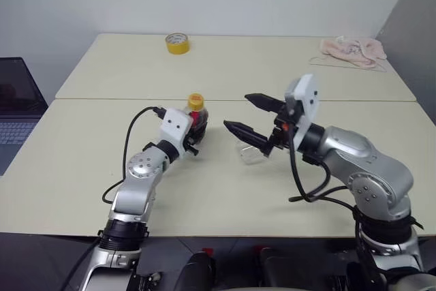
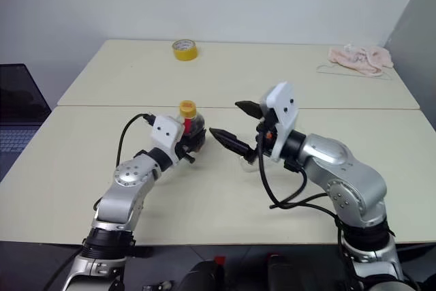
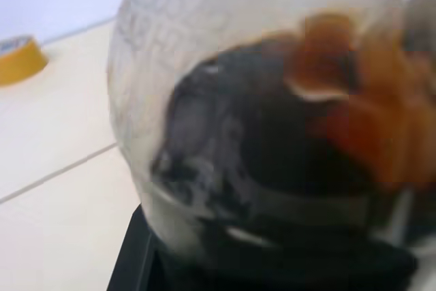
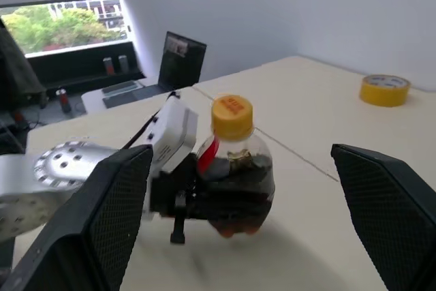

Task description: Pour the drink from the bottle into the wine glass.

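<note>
While the yellow cap (image 4: pixel 231 116) sits screwed on the bottle (image 4: pixel 235 180), no pouring can have started, so the task looks to be at an early stage. The left gripper (image 1: pixel 194 131) is clenched around the belly of the bottle, which stands upright near the middle of the near table (image 1: pixel 82 168); in the right wrist view it looks lifted just clear of the surface, though that is hard to be sure of. Dark drink (image 3: pixel 272 161) fills the lower part of the belly, seen close up from the left wrist. The right gripper (image 1: pixel 248 117) is released, its two black fingers spread wide and aimed level at the bottle from the right, near it but not touching. The wine glass (image 1: pixel 249 152) stands on the table just beside and partly behind the lower right finger, and it appears empty. Judging by this, what is done is the grasp on the bottle; what remains is removing the cap, most likely with the free right gripper, then bringing the bottle neck over the glass and tilting it. A roll of yellow tape (image 1: pixel 177 43) and a pink cloth (image 1: pixel 351 50) lie on the far table, well apart from the work
</note>
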Robot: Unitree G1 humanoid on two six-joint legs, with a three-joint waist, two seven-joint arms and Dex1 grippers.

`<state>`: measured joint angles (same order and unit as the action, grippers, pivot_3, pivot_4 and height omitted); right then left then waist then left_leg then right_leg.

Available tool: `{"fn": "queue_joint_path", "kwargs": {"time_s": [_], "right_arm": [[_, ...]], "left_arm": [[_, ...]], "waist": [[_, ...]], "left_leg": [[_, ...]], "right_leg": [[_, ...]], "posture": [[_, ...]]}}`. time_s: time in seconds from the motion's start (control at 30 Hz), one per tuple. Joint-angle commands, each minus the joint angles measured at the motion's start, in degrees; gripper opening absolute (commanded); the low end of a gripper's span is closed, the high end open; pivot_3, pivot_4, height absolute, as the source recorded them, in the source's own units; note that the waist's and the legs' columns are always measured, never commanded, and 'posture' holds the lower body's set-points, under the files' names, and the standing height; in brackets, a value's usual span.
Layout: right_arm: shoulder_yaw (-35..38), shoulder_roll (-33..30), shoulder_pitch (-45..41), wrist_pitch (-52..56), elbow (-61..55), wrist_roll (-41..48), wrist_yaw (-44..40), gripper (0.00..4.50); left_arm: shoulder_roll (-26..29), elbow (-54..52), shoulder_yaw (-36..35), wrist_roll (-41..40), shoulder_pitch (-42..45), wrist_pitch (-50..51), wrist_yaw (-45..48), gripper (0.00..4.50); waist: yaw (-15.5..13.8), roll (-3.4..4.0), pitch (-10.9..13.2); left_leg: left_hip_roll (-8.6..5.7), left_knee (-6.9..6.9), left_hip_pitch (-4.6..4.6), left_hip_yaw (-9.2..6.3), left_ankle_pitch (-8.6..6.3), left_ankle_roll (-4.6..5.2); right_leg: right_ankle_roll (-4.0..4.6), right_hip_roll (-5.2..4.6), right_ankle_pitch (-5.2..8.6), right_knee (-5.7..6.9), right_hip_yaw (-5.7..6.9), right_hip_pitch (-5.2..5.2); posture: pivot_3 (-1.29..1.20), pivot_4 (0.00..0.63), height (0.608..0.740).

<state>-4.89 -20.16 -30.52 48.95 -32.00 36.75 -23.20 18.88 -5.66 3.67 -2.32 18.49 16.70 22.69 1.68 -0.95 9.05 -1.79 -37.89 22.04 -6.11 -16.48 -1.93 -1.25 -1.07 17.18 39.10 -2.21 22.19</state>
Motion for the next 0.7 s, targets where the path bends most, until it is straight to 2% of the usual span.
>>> {"fn": "queue_joint_path", "kwargs": {"time_s": [0.03,0.33,0.7], "right_arm": [[-2.1,1.9,-0.9,0.4,1.6,-2.8,3.1,4.50],[-4.2,8.2,-1.7,0.0,3.6,-4.9,6.4,4.50],[-6.3,13.0,-3.8,-2.3,8.2,-7.2,5.3,4.50]], "left_arm": [[0.2,-5.1,1.0,4.4,-1.1,-1.7,-3.8,1.31],[0.8,-6.5,3.1,10.1,-3.6,-5.1,-5.8,1.14],[0.2,-6.5,3.6,11.0,-3.5,-6.3,-5.3,1.04]], "waist": [[0.2,0.00,0.0],[0.0,0.00,0.0],[0.0,0.01,0.0]], "left_leg": [[0.01,0.00,0.00,0.02,0.00,0.00],[0.00,0.00,0.02,0.04,0.00,0.01],[0.00,0.01,0.01,0.03,0.00,0.01]], "right_leg": [[0.00,0.00,0.00,0.01,-0.01,0.02],[0.00,0.00,0.00,0.02,-0.03,0.04],[0.00,0.01,0.00,0.02,-0.01,0.05]], "posture": [[0.00,0.150,0.740],[0.00,0.150,0.740],[0.00,0.150,0.740]]}}
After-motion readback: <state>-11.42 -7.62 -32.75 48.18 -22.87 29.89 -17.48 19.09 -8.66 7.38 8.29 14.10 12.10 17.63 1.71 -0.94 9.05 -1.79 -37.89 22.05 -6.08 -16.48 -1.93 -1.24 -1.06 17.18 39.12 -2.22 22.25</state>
